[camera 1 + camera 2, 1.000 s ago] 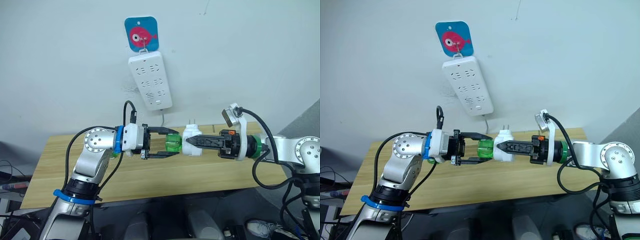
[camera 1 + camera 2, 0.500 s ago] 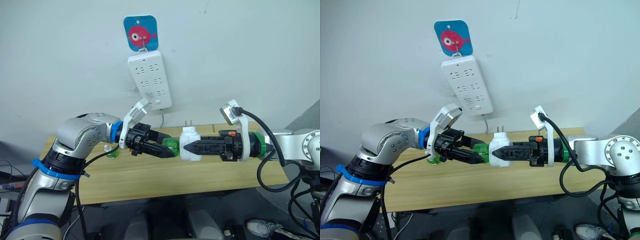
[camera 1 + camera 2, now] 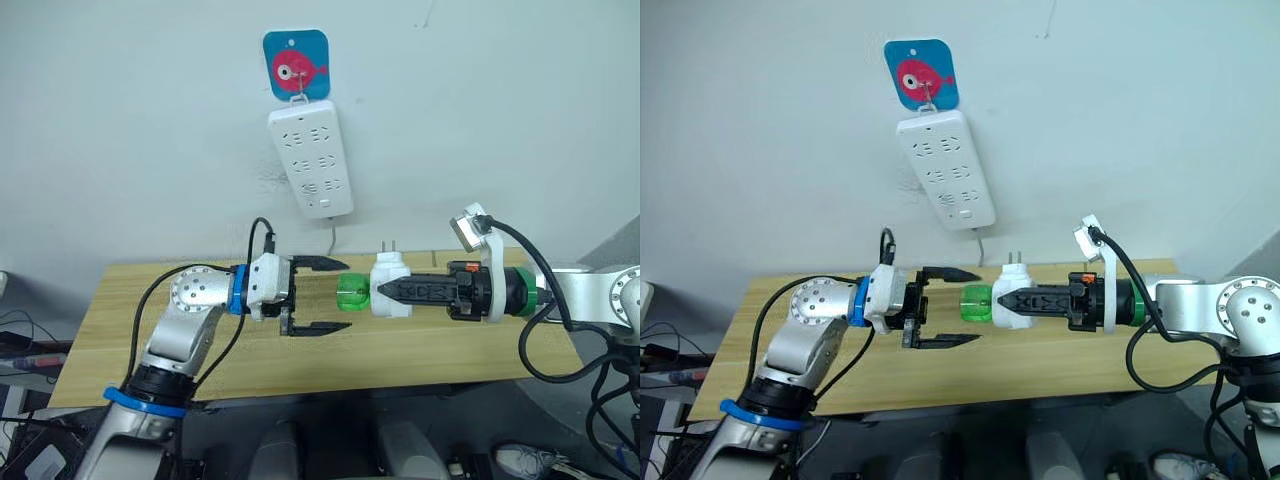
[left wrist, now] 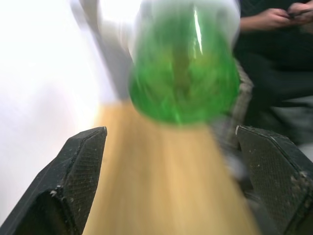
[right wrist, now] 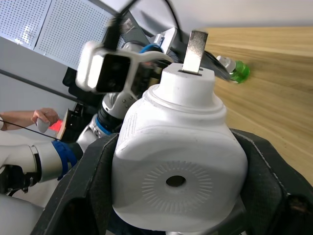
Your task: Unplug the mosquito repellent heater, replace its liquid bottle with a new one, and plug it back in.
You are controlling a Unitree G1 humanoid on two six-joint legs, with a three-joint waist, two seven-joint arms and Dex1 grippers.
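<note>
Right claw (image 3: 392, 290) clamped on the mosquito repellent heater (image 3: 389, 285) above the desk (image 3: 120, 330), prongs up, green bottle (image 3: 352, 292) attached; left claw (image 3: 335, 295) spread apart just beside the bottle, not touching.

I count 1 small white rounded plastic heater (image 3: 390, 287) w/ 2 metal prongs (image 5: 195, 45), and 2 green liquid bottles: 1 on the heater (image 3: 353, 295), 1 standing on the wooden table (image 5: 236, 70). Also 1 long white wall power strip (image 3: 310, 157), 1 blue fish-print hanger card (image 3: 298, 64), 1 table (image 3: 420, 345).
</note>
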